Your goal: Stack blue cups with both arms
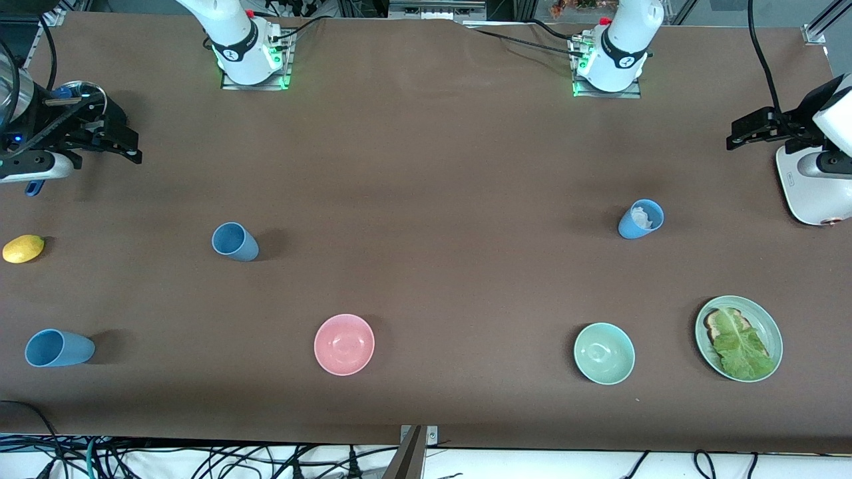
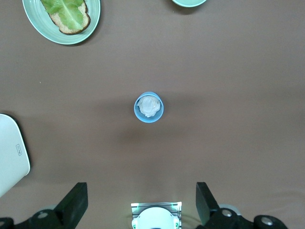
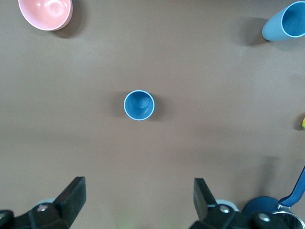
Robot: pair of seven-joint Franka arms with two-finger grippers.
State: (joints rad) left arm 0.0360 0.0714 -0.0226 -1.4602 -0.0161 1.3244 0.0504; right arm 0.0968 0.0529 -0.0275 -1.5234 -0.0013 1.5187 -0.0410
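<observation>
Blue cups (image 2: 148,107) (image 3: 139,105) stand upright beneath both arms' open jaws.

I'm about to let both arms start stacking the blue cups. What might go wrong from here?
1. The blue cup with white stuff inside, under the open left gripper, may not nest cleanly.
2. The empty blue cup is under the open right gripper, but the third blue cup stands near the table edge, nearest the front camera; a nudge might tip it off.
</observation>
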